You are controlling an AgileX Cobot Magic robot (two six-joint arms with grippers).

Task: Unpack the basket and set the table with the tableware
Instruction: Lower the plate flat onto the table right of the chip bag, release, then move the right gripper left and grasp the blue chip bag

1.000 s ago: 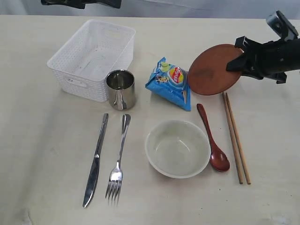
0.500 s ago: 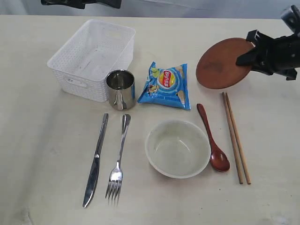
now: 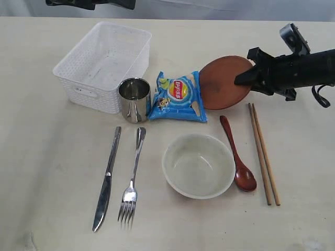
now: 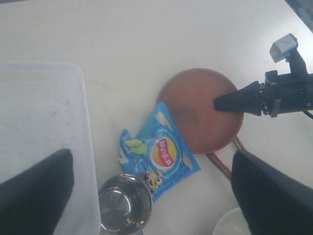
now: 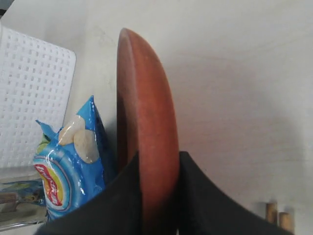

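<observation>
Swung back leftward, the plate now presses on the chip bag, which has slid against the cup. Right claw is nearly closed, pinching the plate's rim. Advice: raise the plate clear of the bag, then lower it flat onto bare table.
</observation>
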